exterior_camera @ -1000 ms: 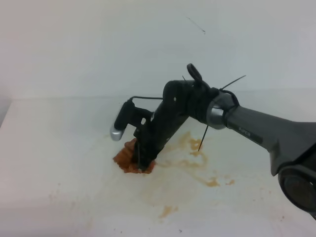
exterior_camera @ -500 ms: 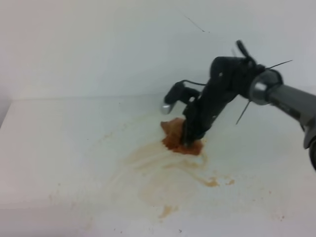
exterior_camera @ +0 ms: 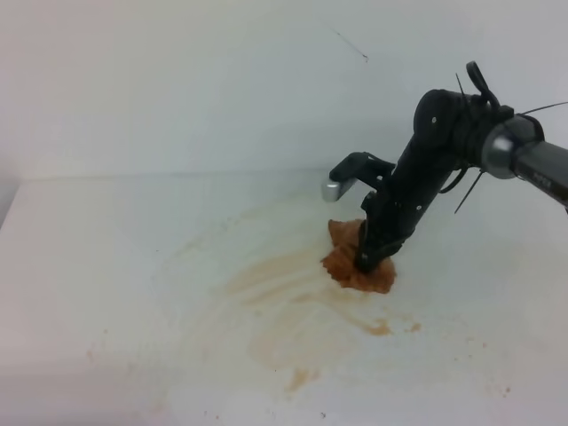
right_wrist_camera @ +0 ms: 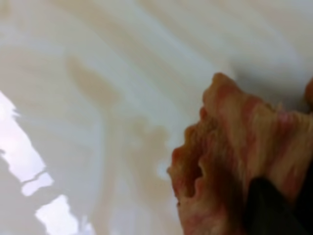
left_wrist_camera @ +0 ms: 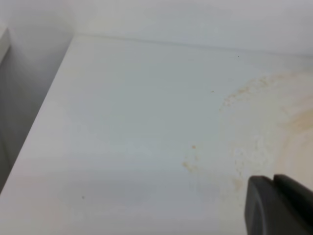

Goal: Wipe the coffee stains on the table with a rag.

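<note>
The orange-brown rag (exterior_camera: 359,266) lies on the white table (exterior_camera: 89,266), pressed down by my right gripper (exterior_camera: 367,260), which is shut on it. Pale tan coffee stains (exterior_camera: 271,306) spread in streaks left of and below the rag, with small darker spots (exterior_camera: 382,328) in front. In the right wrist view the rag (right_wrist_camera: 234,156) fills the lower right, with a dark fingertip (right_wrist_camera: 266,205) on it and tan smears (right_wrist_camera: 98,93) beside it. The left wrist view shows faint smears (left_wrist_camera: 274,117) and the left gripper's dark fingertips (left_wrist_camera: 279,205) at the bottom right, close together.
A white wall (exterior_camera: 222,80) rises behind the table. The table's left edge (left_wrist_camera: 44,107) drops off in the left wrist view. The right arm (exterior_camera: 524,160) reaches in from the right.
My right gripper has dragged the rag from the left-centre of the table to the right and slightly back, leaving pale tan streaks where it passed.
</note>
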Motion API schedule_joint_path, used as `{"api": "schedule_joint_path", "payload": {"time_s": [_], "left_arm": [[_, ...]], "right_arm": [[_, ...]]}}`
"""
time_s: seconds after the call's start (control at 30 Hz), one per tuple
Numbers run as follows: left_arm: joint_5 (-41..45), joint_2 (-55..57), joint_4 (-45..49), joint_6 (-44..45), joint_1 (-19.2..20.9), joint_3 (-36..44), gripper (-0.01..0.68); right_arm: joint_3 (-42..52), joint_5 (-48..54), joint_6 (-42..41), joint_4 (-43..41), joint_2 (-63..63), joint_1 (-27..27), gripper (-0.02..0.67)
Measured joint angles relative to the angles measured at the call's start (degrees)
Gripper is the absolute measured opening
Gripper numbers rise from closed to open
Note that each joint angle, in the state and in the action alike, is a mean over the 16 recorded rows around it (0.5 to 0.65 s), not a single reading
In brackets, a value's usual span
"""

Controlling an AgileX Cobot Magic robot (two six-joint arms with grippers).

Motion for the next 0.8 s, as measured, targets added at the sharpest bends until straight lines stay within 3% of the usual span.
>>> {"api": "schedule_joint_path", "payload": {"time_s": [0.47, 0.8], "left_arm": [[0.0, 0.0, 0.0, 0.0, 0.0, 0.0, 0.001], [0.0, 0.0, 0.0, 0.0, 0.0, 0.0, 0.001]], "right_arm": [[19.9, -6.7, 0.4, 2.6, -9.0, 1.1, 0.036], [27.3, -16.9, -1.7, 4.9, -11.6, 7.9, 0.036]]}}
